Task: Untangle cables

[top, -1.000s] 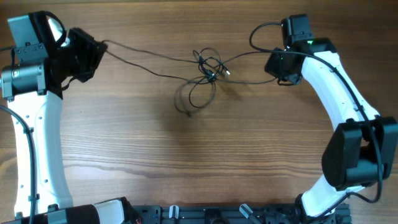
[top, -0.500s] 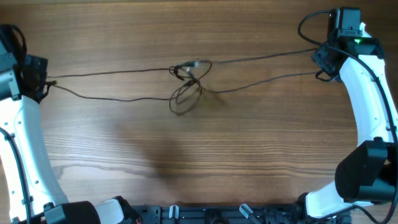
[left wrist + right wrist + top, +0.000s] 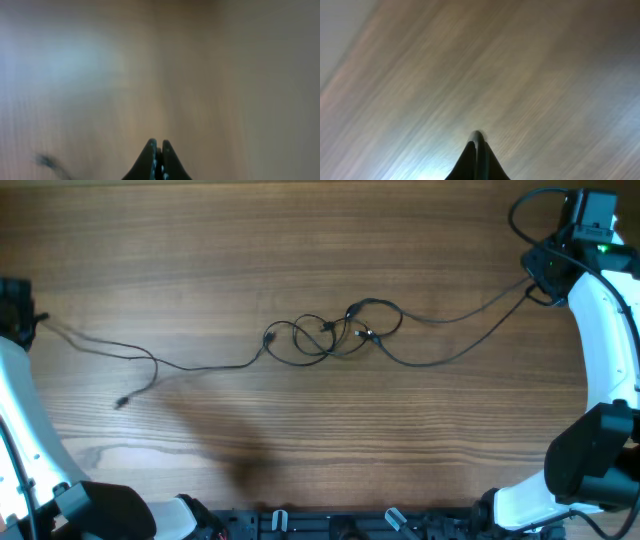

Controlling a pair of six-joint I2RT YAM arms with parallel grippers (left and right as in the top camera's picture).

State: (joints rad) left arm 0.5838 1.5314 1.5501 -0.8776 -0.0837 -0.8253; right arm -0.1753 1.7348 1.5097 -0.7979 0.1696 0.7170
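Note:
The cables (image 3: 330,335) are thin black cords knotted in loose loops at the table's middle. One strand runs left across the wood up to my left gripper (image 3: 28,315) at the far left edge, which is shut on it. A loose plug end (image 3: 120,402) lies on the table below that strand. Two strands sag rightward to my right gripper (image 3: 537,278) at the far right, also shut on them. The left wrist view is blurred, with the left gripper (image 3: 159,145) pressed shut. In the right wrist view the right gripper (image 3: 478,135) is shut over streaked wood.
The wooden table (image 3: 320,450) fills the view. The right arm's white links (image 3: 600,340) arch down the right side, with its own thick black wire looping above. The left arm's white link (image 3: 25,430) runs along the left edge. A black rail (image 3: 330,525) lines the front edge.
Both arms swung outward to the table's sides. The strands went taut, then slack. The knot dropped lower and to the right, and one strand's end now lies free at the left.

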